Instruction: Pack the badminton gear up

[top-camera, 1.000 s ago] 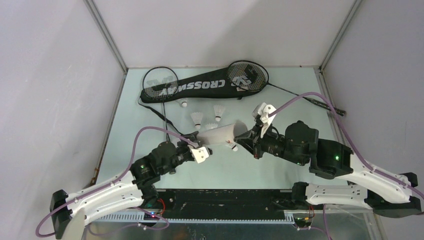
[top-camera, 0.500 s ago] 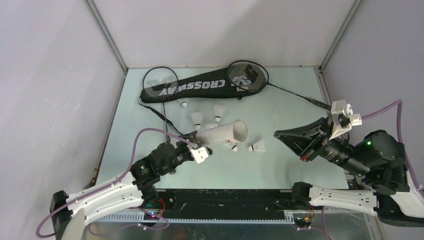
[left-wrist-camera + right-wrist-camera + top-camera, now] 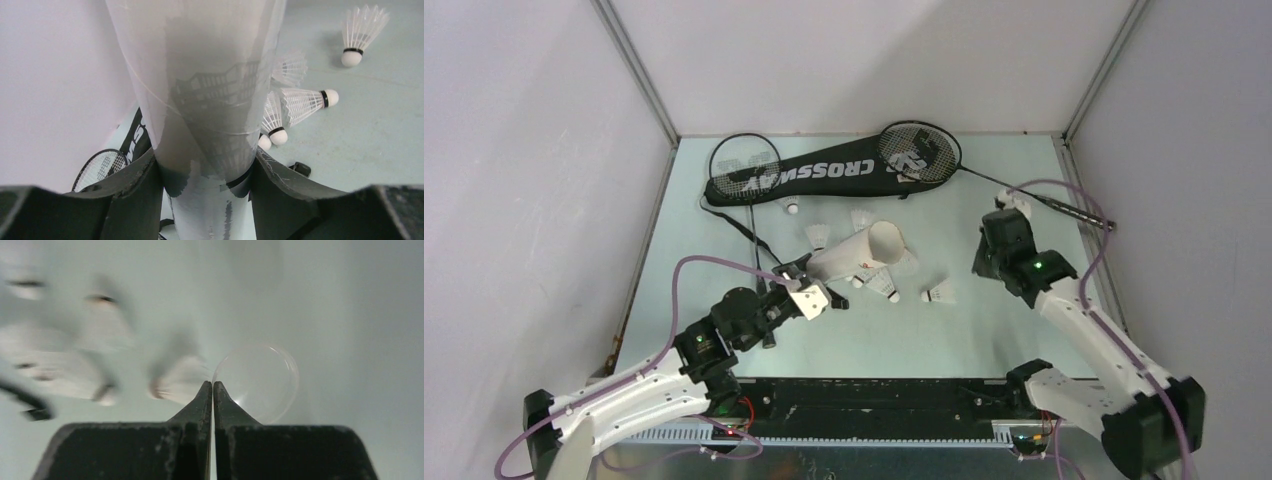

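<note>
Left gripper (image 3: 204,159): I find it pinching the white tube (image 3: 861,257) at its lower end, one finger pressed on each side. The tube's open mouth is raised and tilted up to the far right.

Right gripper (image 3: 213,384): the fingers are pressed together with the edge of a thin clear disc between them, and the arm stands well to the right of the tube. The clear round disc (image 3: 260,382) sticks out just beyond the tips (that wrist view is blurred, so I cannot say what the disc is).

Shuttlecocks (image 3: 884,288): five lie on the near right of the tube, two just beyond it, and one farther back beside the bag.

Black CROSSWAY bag (image 3: 814,176): it lies flat at the far side, beyond the tube. One racket (image 3: 744,165) has its head on the bag's left end. The other racket (image 3: 919,155) has its head on the right end, its shaft running off to the right.
</note>
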{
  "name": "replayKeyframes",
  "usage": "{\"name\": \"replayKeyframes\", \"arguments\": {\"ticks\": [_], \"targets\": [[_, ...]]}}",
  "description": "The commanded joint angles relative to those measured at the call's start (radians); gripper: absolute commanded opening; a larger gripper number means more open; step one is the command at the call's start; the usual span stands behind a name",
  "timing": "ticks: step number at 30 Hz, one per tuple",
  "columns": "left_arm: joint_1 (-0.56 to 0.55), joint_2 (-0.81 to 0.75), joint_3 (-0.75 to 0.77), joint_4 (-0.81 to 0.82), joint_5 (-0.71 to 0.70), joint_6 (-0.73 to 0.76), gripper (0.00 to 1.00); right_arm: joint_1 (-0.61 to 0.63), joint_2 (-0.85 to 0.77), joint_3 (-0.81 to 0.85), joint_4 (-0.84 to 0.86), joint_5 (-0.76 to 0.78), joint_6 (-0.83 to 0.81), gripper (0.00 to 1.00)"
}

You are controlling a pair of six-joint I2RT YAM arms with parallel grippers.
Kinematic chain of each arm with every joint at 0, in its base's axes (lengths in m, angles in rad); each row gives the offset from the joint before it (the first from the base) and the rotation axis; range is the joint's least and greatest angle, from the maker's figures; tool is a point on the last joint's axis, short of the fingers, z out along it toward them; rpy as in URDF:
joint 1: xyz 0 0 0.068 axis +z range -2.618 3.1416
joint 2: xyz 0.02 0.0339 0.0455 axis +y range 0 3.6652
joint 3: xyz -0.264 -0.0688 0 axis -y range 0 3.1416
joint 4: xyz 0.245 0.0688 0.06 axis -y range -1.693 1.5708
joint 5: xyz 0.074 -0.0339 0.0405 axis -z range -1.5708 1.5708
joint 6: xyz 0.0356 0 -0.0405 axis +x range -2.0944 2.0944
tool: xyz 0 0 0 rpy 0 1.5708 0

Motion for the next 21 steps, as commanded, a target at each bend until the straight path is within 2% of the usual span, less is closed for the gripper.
{"name": "replayKeyframes", "arguments": {"ticks": [1, 5, 7, 9, 10, 12, 16, 19, 21], "targets": [[0.003, -0.018, 0.058, 0.105, -0.047, -0.087, 0.00, -0.152, 0.030, -0.179, 0.160, -0.130, 0.086, 0.00], [0.003, -0.027, 0.046, 0.099, -0.052, -0.095, 0.00, -0.187, 0.128, -0.258, 0.252, -0.109, 0.098, 0.00], [0.003, -0.031, 0.036, 0.099, -0.057, -0.097, 0.00, -0.191, 0.162, -0.265, 0.265, -0.112, 0.104, 0.09], [0.003, -0.032, 0.030, 0.099, -0.071, -0.100, 0.00, -0.183, 0.158, -0.266, 0.276, -0.118, 0.110, 0.36], [0.003, -0.033, 0.029, 0.096, -0.073, -0.102, 0.00, -0.180, 0.150, -0.266, 0.282, -0.119, 0.110, 0.68], [0.003, -0.030, 0.030, 0.087, -0.075, -0.103, 0.00, -0.175, 0.119, -0.269, 0.303, -0.129, 0.103, 0.85], [0.003, -0.022, 0.027, 0.080, -0.084, -0.110, 0.00, -0.169, 0.086, -0.313, 0.400, -0.227, 0.115, 0.86], [0.003, -0.016, 0.025, 0.080, -0.082, -0.112, 0.00, -0.152, 0.089, -0.358, 0.468, -0.331, 0.132, 0.82], [0.003, -0.012, 0.025, 0.077, -0.081, -0.112, 0.00, -0.131, 0.108, -0.372, 0.473, -0.343, 0.145, 0.79]]}}
